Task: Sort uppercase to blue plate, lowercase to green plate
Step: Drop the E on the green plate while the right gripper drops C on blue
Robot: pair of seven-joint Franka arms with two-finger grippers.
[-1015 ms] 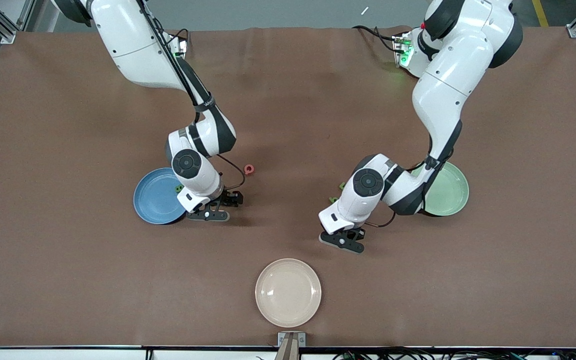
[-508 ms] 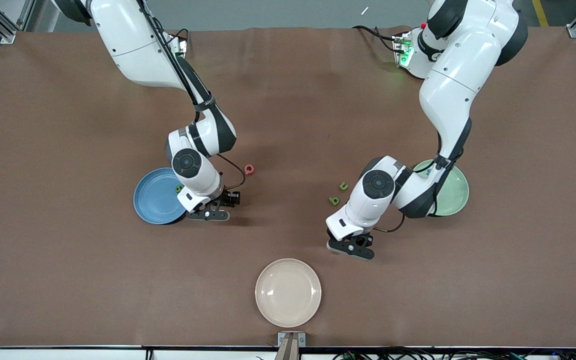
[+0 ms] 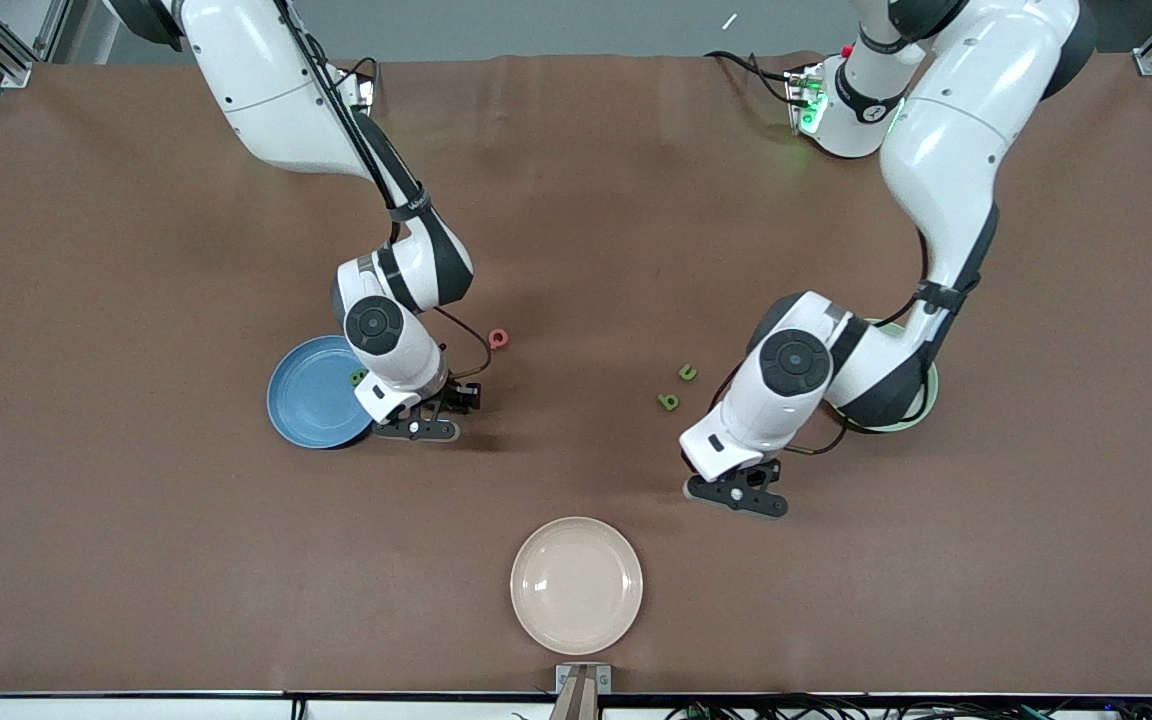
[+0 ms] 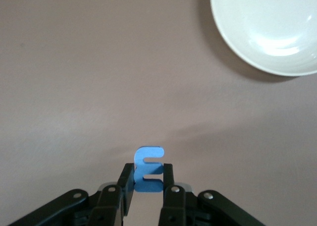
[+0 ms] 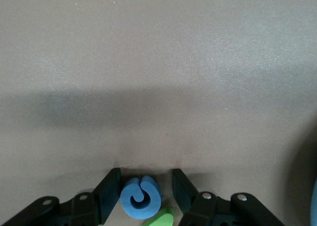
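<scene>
**Brown table, two arms mid-sort**

Brown tabletop (image 3: 136,560) first: cream plate (image 3: 576,585) sits nearest the camera. Left gripper (image 4: 148,190) pinches a blue m (image 4: 148,169) above bare mat by it. Right gripper (image 5: 145,189) brackets a blue G (image 5: 141,197), fingers apart, beside the blue plate (image 3: 311,395). Two green lowercase letters (image 3: 669,402) lie between the arms. Green plate (image 3: 926,405) is mostly hidden by the left arm; red Q (image 3: 498,339) lies farther back.
</scene>
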